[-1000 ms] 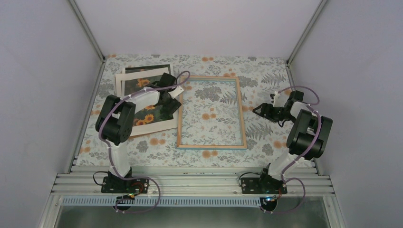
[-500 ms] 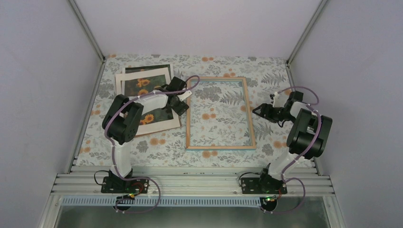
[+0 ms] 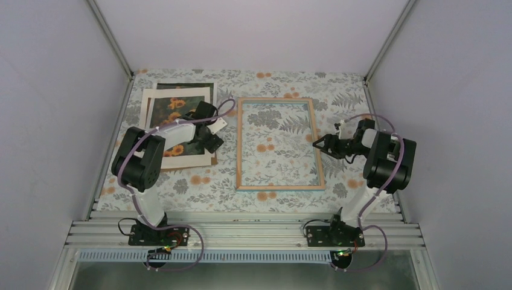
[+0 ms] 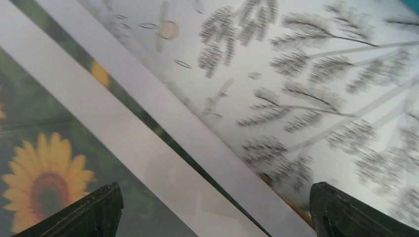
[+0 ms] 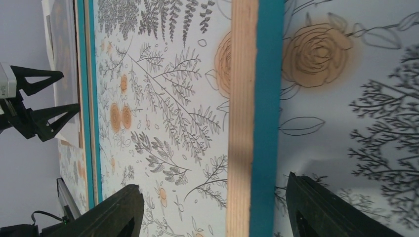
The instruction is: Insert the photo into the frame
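Spreading under both arms, the counter (image 3: 275,200) wears a cloth printed with ferns and orange flowers, with plain pale walls (image 3: 54,121) on three sides.

Next in size, the frame (image 3: 281,188) lies flat between the two arms, pale wood side up with teal showing along its edges. Its opening shows only the cloth pattern. The right gripper (image 3: 319,144) sits over the frame's right rail. In the right wrist view its jaws stand spread, and the rail (image 5: 253,123) runs between them, with the teal edge just beside one finger (image 5: 326,212) and a clear gap to the other. Whether the fingers touch the wood I cannot tell.

Beyond the frame's far rail from that gripper lies a flat stack. The photo (image 3: 175,107), sunflowers on dark green, is part of it and lies well apart from the frame. A white border sheet (image 3: 145,106) lies over the print, so only its middle shows through the opening.

The left gripper (image 3: 210,138) hangs over the stack's edge nearest the frame, jaws spread wide and holding nothing. Below its fingers (image 4: 94,213) the wrist view shows a sunflower, a white strip, a thin line of green, another white strip and then bare cloth. A brown sliver (image 4: 275,183) peeks from under the outer white edge; what it belongs to I cannot tell.
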`<act>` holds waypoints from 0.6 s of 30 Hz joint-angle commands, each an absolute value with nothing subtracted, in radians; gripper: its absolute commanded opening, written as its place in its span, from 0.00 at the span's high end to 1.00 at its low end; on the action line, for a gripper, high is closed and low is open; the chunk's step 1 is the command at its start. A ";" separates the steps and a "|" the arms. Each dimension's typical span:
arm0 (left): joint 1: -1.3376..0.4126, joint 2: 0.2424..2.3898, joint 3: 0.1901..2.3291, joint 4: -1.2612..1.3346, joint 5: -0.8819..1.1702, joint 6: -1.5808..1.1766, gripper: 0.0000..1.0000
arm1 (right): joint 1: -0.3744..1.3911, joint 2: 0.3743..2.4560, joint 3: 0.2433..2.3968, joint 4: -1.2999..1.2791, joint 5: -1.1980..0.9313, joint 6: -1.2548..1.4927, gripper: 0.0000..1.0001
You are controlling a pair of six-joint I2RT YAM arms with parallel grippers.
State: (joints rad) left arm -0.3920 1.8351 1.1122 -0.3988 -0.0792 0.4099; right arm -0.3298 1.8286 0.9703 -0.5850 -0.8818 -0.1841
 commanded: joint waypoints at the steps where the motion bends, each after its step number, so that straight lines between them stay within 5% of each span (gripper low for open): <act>1: -0.390 1.753 1.110 -0.478 0.147 0.412 0.06 | -0.307 1.844 0.943 -0.561 -0.913 -0.152 0.28; 8: -0.396 1.767 1.143 -0.463 0.445 0.308 0.11 | -0.279 1.839 0.928 -0.550 -0.938 -0.145 0.28; 15: -0.416 1.883 1.159 -0.395 0.462 0.185 0.13 | -0.279 1.822 0.956 -0.565 -0.905 -0.138 0.29; 18: -0.416 1.934 1.189 -0.403 0.442 0.171 0.21 | -0.278 1.831 0.926 -0.546 -0.891 -0.115 0.30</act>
State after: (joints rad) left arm -0.4099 1.8771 1.1419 -0.4240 0.4229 0.2245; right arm -0.2878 1.8286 0.9474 -0.5549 -0.9180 -0.1478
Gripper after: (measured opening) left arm 0.831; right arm 0.707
